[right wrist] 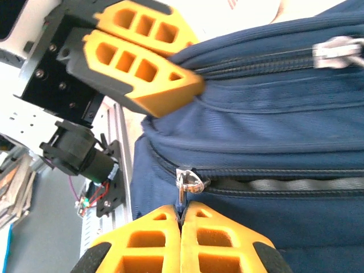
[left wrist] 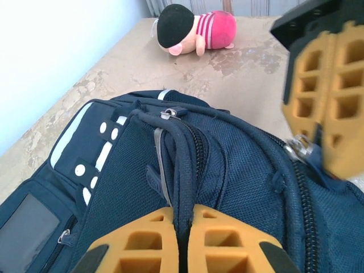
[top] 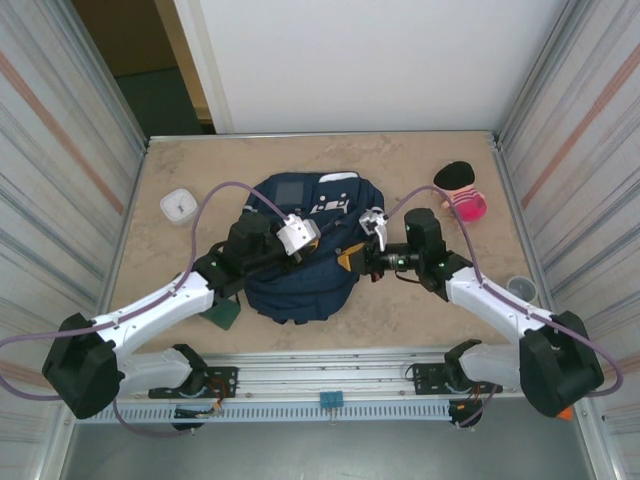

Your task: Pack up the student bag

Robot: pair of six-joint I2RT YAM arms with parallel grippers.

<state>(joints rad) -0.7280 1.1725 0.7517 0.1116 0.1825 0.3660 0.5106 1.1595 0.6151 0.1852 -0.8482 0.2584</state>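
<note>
Student bag (top: 300, 285) lies flat mid-table (top: 420, 150), between the two arms. Left hand (left wrist: 183, 222) is pinched shut on a navy fabric edge beside a zipper, around the bag's middle. Right hand (right wrist: 181, 222) is clamped on the metal zipper pull (right wrist: 187, 182), fingers fully together around the tab.

Looks like the unzip step. Compartment reads partly unzipped, nothing packed yet.

To do it well:
- Right hand should drag along the zipper line, not lift away from it, or the small tab slips out.
- Left hand acts as anchor on the fabric edge, pulling opposite so the fabric is taut and the teeth don't bunch at the curve.
- Go slow around the corner.

Pink plush toy (top: 462, 190) sits far right, well apart from the bag, likely the cargo.
</note>
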